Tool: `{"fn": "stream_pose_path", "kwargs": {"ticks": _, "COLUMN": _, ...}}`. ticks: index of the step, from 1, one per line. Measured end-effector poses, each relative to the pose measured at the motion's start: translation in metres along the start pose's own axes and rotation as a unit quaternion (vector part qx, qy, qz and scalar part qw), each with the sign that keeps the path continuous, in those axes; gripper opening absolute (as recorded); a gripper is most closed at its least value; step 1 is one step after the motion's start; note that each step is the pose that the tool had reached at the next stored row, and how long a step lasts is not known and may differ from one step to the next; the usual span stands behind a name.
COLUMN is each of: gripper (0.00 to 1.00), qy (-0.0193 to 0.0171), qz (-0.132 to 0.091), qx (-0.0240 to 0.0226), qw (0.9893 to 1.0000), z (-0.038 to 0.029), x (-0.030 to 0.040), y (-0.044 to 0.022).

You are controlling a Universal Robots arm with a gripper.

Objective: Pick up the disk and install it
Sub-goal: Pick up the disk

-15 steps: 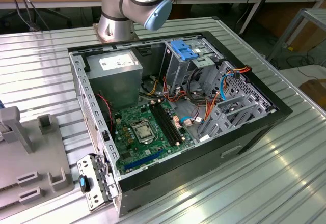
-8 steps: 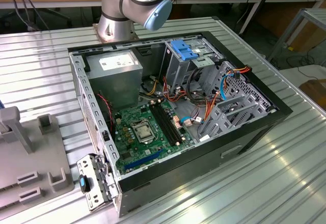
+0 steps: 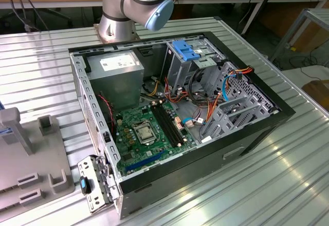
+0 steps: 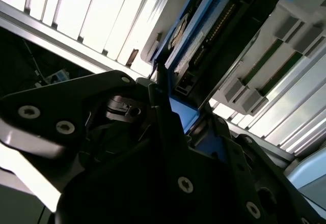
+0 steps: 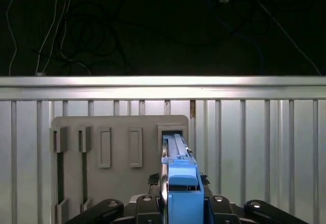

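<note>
Disk: in the first wrist view we log it standing on edge in an end slot of the grey rack, blue frame towards the camera, with the gripper straddling its near end. The gripper is clamped on the frame, not merely set around it. In the second wrist view the disk runs from the gripper's black body out over the rack; its lower edge is hidden, so we cannot say if it sits in the slot or clear of it. In the exterior view the case lies open on the table, apart from the rack, which the picture's edge cuts off; the arm is cut off likewise. We judge the pick-up barely begun at most, the install not done.
</note>
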State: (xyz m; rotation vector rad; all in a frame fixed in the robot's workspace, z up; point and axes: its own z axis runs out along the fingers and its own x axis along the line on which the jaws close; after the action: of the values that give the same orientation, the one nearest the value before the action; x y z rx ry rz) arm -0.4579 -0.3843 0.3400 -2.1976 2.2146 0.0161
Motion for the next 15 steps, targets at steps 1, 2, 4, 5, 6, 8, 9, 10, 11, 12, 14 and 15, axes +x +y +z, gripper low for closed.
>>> {"fn": "stream_pose_path", "kwargs": {"ticks": 1, "gripper": 0.37, "qy": 0.0000, "qz": 0.000, "qx": 0.0000, "qw": 1.0000, "z": -0.0027, "x": -0.0001, "y": 0.0000}}
{"fn": "stream_pose_path", "kwargs": {"ticks": 2, "gripper": 0.37, "qy": 0.0000, "qz": 0.000, "qx": 0.0000, "qw": 1.0000, "z": -0.0060, "x": -0.0001, "y": -0.0001}}
{"fn": "stream_pose_path", "kwargs": {"ticks": 4, "gripper": 0.37, "qy": 0.0000, "qz": 0.000, "qx": 0.0000, "qw": 1.0000, "z": -0.0115, "x": -0.0003, "y": -0.0001}}
{"fn": "stream_pose_path", "kwargs": {"ticks": 5, "gripper": 0.37, "qy": 0.0001, "qz": 0.000, "qx": 0.0000, "qw": 1.0000, "z": -0.0155, "x": -0.0003, "y": -0.0001}}
{"fn": "stream_pose_path", "kwargs": {"ticks": 6, "gripper": 0.37, "qy": 0.0001, "qz": 0.000, "qx": 0.0000, "qw": 1.0000, "z": -0.0199, "x": -0.0004, "y": -0.0002}}
{"fn": "stream_pose_path", "kwargs": {"ticks": 8, "gripper": 0.37, "qy": 0.0001, "qz": 0.000, "qx": 0.0000, "qw": 1.0000, "z": -0.0270, "x": -0.0006, "y": -0.0002}}
{"fn": "stream_pose_path", "kwargs": {"ticks": 9, "gripper": 0.37, "qy": 0.0001, "qz": 0.000, "qx": 0.0000, "qw": 1.0000, "z": -0.0302, "x": -0.0007, "y": -0.0002}}
{"fn": "stream_pose_path", "kwargs": {"ticks": 10, "gripper": 0.37, "qy": 0.0001, "qz": 0.000, "qx": 0.0000, "qw": 1.0000, "z": -0.0329, "x": -0.0008, "y": -0.0003}}
{"fn": "stream_pose_path", "kwargs": {"ticks": 11, "gripper": 0.37, "qy": 0.0001, "qz": 0.000, "qx": 0.0000, "qw": 1.0000, "z": -0.0369, "x": -0.0008, "y": -0.0003}}
{"fn": "stream_pose_path", "kwargs": {"ticks": 12, "gripper": 0.37, "qy": 0.0002, "qz": 0.000, "qx": 0.0000, "qw": 1.0000, "z": -0.0394, "x": -0.0009, "y": -0.0003}}
{"fn": "stream_pose_path", "kwargs": {"ticks": 14, "gripper": 0.37, "qy": 0.0001, "qz": 0.000, "qx": 0.0001, "qw": 1.0000, "z": -0.0458, "x": -0.0010, "y": -0.0004}}
{"fn": "stream_pose_path", "kwargs": {"ticks": 15, "gripper": 0.37, "qy": 0.0001, "qz": 0.000, "qx": 0.0001, "qw": 1.0000, "z": -0.0492, "x": -0.0011, "y": -0.0004}}
